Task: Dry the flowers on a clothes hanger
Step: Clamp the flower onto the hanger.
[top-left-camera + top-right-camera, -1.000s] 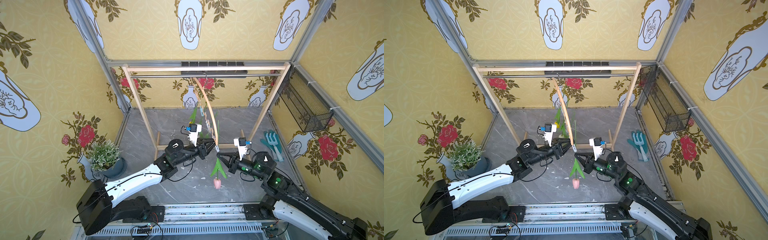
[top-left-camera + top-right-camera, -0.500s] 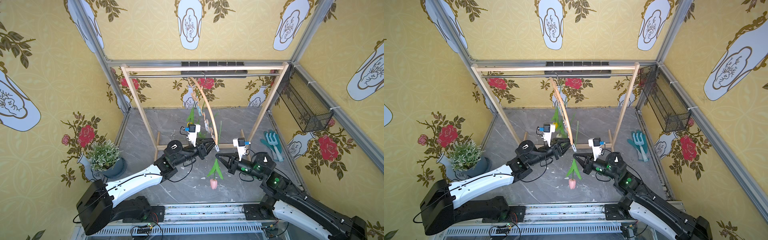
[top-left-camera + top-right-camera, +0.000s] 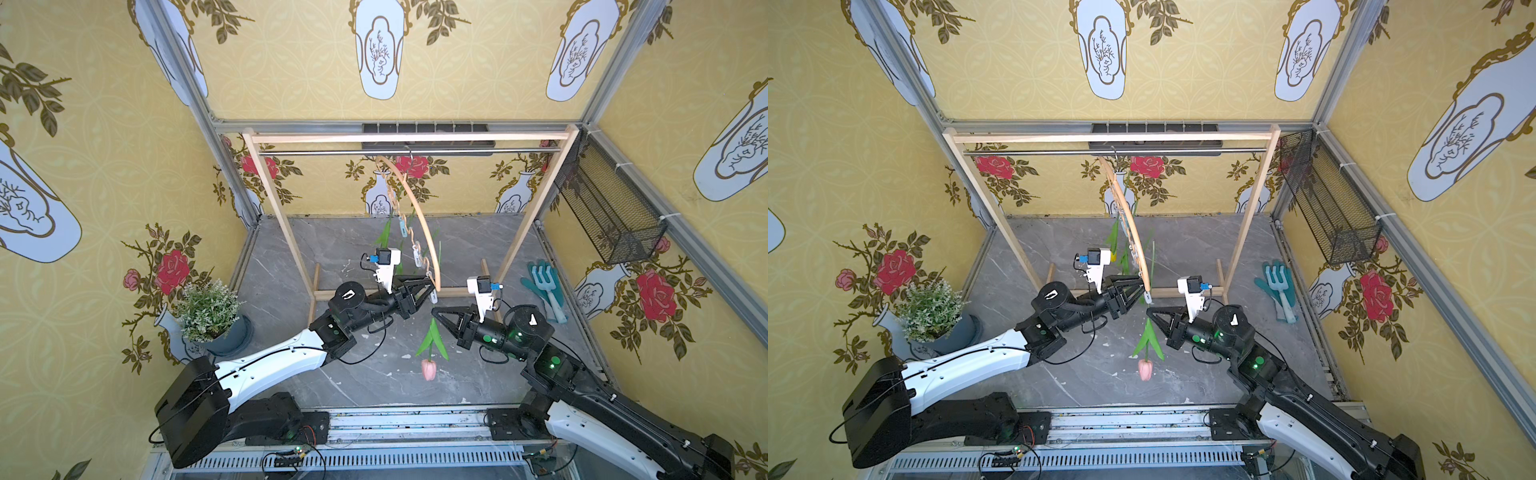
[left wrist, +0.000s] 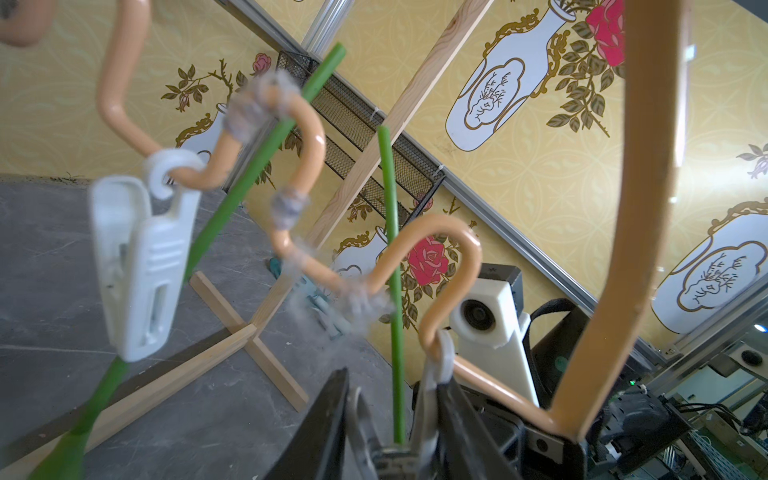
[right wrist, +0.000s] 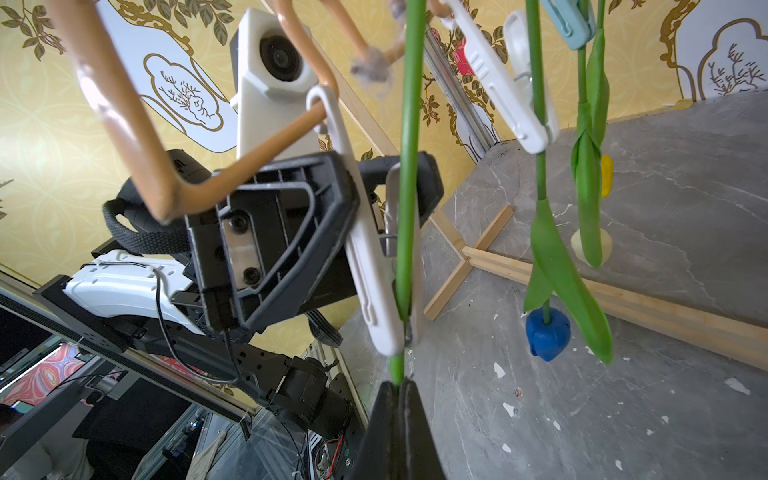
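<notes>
The clothes hanger [image 3: 419,216] hangs by its hook from the rack's rail, turned edge-on in both top views [image 3: 1133,232]. My left gripper [image 3: 432,286] [image 4: 392,382] has a finger against each handle of the white clothespin [image 5: 365,270] at the hanger's near end. That pin's tip is closed on the pink tulip's green stem [image 5: 405,166]. Just below the pin, my right gripper [image 3: 434,311] [image 5: 397,384] is shut on the same stem, and the pink head [image 3: 429,369] hangs down. Further along the hanger the blue [image 5: 546,332], white [image 5: 577,249] and yellow [image 5: 606,180] flowers hang from other pins.
The wooden rack [image 3: 282,216] stands across the grey floor. A potted plant [image 3: 208,311] is at the left wall. Garden gloves with a hand fork [image 3: 546,291] lie at the right. A black wire basket [image 3: 611,216] hangs on the right wall.
My left gripper's jaws have widened a little around the clothespin's handles. The pink tulip's head swung slightly to the left. The right gripper stays shut on the stem.
</notes>
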`<state>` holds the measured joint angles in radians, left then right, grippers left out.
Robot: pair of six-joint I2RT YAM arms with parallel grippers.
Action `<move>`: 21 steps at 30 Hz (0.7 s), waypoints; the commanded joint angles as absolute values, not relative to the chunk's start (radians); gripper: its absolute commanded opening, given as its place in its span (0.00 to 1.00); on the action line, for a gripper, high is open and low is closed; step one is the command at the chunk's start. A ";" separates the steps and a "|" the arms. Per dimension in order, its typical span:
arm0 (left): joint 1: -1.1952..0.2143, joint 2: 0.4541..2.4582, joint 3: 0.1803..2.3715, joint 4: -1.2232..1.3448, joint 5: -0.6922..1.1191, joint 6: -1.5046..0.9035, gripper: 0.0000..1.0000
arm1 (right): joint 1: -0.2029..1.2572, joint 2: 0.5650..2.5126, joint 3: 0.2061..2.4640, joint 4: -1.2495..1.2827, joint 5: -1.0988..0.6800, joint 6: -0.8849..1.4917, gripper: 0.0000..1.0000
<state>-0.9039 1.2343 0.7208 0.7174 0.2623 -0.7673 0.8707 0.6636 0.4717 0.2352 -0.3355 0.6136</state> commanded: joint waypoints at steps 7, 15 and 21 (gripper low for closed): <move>-0.904 1.249 0.710 0.728 0.251 -0.769 0.29 | 0.873 0.670 0.476 0.330 -0.350 0.619 0.00; -0.904 1.258 0.690 0.778 0.248 -0.788 0.23 | 0.874 0.689 0.468 0.384 -0.351 0.638 0.00; -0.904 1.264 0.660 0.839 0.248 -0.808 0.30 | 0.873 0.691 0.459 0.410 -0.353 0.652 0.00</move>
